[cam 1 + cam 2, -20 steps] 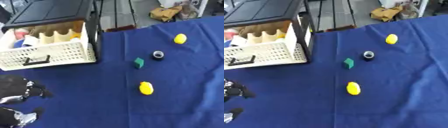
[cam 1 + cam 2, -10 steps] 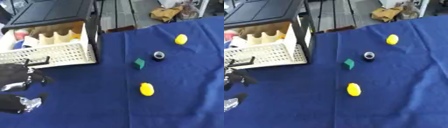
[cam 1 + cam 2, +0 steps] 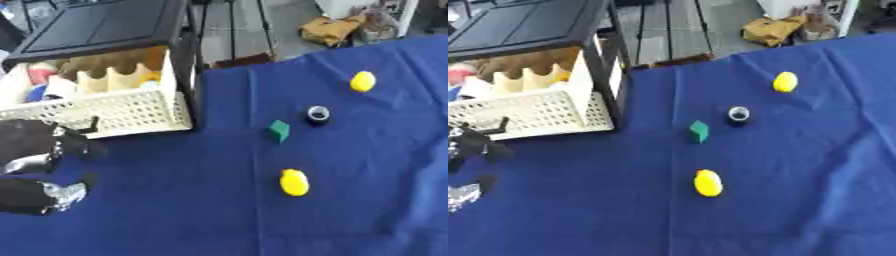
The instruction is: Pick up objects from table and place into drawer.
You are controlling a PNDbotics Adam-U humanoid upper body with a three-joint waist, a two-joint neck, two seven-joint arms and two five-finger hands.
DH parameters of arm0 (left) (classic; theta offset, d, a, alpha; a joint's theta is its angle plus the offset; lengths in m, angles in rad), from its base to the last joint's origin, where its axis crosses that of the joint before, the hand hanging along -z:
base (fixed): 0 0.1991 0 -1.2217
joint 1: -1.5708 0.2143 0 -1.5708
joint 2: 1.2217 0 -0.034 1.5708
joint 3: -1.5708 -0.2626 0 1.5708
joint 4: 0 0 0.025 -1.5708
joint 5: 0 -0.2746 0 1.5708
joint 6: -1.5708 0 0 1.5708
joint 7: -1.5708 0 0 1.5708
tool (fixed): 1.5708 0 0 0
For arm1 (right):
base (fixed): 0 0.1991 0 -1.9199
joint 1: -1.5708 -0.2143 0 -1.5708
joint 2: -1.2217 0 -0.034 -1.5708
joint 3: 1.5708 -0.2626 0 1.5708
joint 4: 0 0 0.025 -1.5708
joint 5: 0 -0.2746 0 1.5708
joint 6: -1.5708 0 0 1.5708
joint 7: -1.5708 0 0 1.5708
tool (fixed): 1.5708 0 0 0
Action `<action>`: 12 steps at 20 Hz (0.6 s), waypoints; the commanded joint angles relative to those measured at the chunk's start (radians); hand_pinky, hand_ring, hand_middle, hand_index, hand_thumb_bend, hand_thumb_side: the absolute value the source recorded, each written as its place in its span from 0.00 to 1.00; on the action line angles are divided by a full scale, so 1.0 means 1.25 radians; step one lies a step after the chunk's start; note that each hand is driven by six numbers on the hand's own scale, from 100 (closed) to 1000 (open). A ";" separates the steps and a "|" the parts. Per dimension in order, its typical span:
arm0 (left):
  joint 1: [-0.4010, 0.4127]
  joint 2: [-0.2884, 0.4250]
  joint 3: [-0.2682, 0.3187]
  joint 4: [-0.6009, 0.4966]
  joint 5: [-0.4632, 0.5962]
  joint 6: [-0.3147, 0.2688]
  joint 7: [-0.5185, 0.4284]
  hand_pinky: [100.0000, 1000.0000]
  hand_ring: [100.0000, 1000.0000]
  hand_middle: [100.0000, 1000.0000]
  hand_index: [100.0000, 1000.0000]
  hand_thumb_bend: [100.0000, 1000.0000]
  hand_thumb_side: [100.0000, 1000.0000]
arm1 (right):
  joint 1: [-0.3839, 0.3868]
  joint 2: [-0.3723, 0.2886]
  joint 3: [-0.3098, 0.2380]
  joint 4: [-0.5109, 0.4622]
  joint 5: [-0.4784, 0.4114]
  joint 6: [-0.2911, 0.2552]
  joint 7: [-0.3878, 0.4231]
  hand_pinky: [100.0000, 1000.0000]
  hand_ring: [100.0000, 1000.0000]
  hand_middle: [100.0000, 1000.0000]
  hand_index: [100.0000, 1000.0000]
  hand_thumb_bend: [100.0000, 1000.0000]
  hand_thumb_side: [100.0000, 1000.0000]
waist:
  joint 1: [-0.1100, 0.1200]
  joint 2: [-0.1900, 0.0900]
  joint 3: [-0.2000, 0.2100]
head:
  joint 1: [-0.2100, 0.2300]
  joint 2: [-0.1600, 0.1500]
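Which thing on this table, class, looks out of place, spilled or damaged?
Nothing stands out. The drawer is pulled open, holding items, as the task needs. Two yellow objects, a green block and a small dark ring lie apart on the blue cloth, none visibly spilled or broken.

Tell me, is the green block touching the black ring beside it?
Apart. In the left eye view, a strip of blue cloth shows plainly between the green block and the black ring, which sits up and to its right.

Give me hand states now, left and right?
Left hand: by the drawer front at the view's left edge; fingers spread open.
Right hand: not in view.
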 commanded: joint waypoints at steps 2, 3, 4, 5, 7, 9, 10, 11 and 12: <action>-0.014 0.015 0.019 -0.010 -0.014 0.031 -0.006 0.29 0.42 0.66 0.93 0.00 1.00 | -0.004 -0.008 -0.001 -0.008 0.016 0.002 0.005 0.59 0.86 0.49 0.82 0.00 1.00 | -0.001 -0.008 -0.004 | 0.008 -0.018; -0.016 0.012 0.019 -0.010 -0.016 0.036 -0.006 0.29 0.42 0.66 0.93 0.00 1.00 | -0.003 -0.006 -0.001 -0.008 0.019 0.002 0.006 0.59 0.86 0.49 0.82 0.00 1.00 | -0.001 -0.005 -0.005 | 0.009 -0.020; -0.018 0.010 0.020 -0.010 -0.017 0.042 -0.005 0.29 0.42 0.66 0.93 0.00 1.00 | -0.002 -0.005 -0.001 -0.008 0.023 0.003 0.007 0.59 0.86 0.49 0.82 0.00 1.00 | 0.000 -0.003 -0.007 | 0.010 -0.022; -0.020 0.009 0.022 -0.010 -0.021 0.048 -0.004 0.29 0.42 0.66 0.93 0.00 1.00 | -0.001 -0.003 0.000 -0.008 0.027 0.004 0.008 0.60 0.86 0.48 0.82 0.00 1.00 | 0.000 -0.001 -0.008 | 0.011 -0.024; -0.022 0.008 0.024 -0.010 -0.038 0.060 -0.002 0.30 0.42 0.67 0.94 0.00 1.00 | -0.001 0.000 0.002 -0.008 0.032 0.004 0.009 0.60 0.87 0.48 0.82 0.00 1.00 | 0.001 0.003 -0.011 | 0.014 -0.028; -0.023 0.005 0.025 -0.010 -0.051 0.070 -0.004 0.30 0.43 0.68 0.94 0.00 1.00 | 0.000 0.003 0.002 -0.008 0.038 0.005 0.010 0.60 0.87 0.48 0.82 0.00 1.00 | 0.002 0.007 -0.014 | 0.017 -0.032; -0.024 0.004 0.026 -0.010 -0.055 0.074 -0.005 0.30 0.43 0.68 0.94 0.00 1.00 | 0.000 0.004 0.003 -0.008 0.040 0.006 0.010 0.60 0.87 0.48 0.82 0.00 1.00 | 0.003 0.008 -0.015 | 0.019 -0.033; -0.025 0.004 0.027 -0.010 -0.061 0.077 -0.006 0.30 0.43 0.69 0.95 0.00 1.00 | 0.001 0.006 0.003 -0.008 0.043 0.006 0.011 0.60 0.87 0.48 0.83 0.00 1.00 | 0.003 0.010 -0.016 | 0.020 -0.035; -0.026 0.003 0.027 -0.009 -0.066 0.079 -0.006 0.30 0.43 0.69 0.95 0.00 1.00 | 0.002 0.008 0.004 -0.008 0.046 0.008 0.011 0.60 0.87 0.48 0.83 0.00 1.00 | 0.004 0.012 -0.017 | 0.021 -0.036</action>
